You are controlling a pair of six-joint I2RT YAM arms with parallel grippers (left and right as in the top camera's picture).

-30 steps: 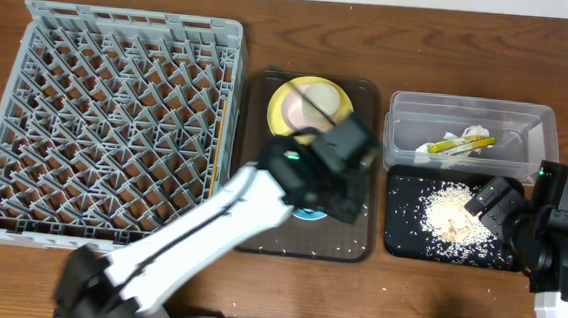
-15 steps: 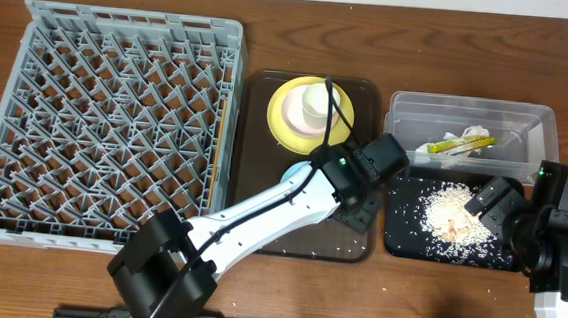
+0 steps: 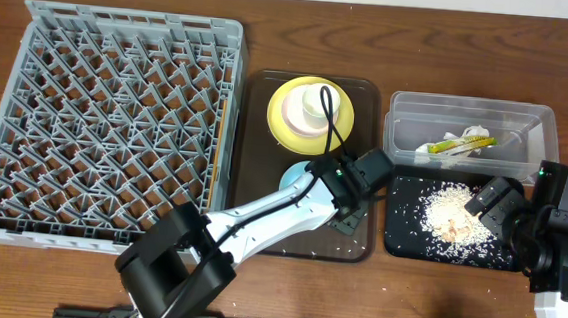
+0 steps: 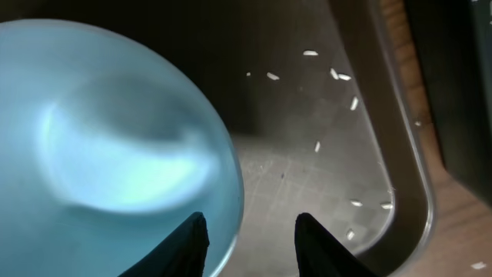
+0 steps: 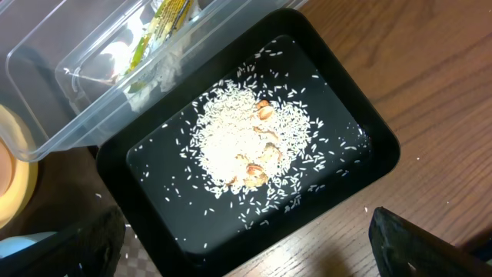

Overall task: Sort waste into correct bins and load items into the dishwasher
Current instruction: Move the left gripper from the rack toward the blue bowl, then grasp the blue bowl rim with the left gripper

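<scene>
Nearest, the left gripper (image 4: 252, 242) hangs low over the brown tray (image 4: 323, 177). Its fingers are part open and astride the right rim of the one blue bowl (image 4: 115, 154). The rim lies by the left finger and clear of the right one, so nothing is pinched. The bowl stands upright in the tray's near half. To its right the tray floor is bare up to the raised edge, with about ten loose rice grains (image 4: 310, 53) on it.

The right gripper (image 5: 246, 221) hovers wide open and empty above the right end of the one black tray (image 5: 157, 165), which holds a single heap of rice (image 5: 238, 142). Bare table (image 5: 430, 92) lies to its right.

Farther off, one yellow plate (image 3: 282, 114) carries one upright white cup (image 3: 318, 103). One clear tub (image 3: 408, 113), just beyond the black tray, holds one wrapper (image 3: 455, 144), long axis left to right, and white paper (image 3: 474, 133).

The one grey rack (image 3: 106, 117) fills the left. Thin wooden sticks (image 3: 230, 115) lie along its right wall, pointing near to far; their number is unclear.
</scene>
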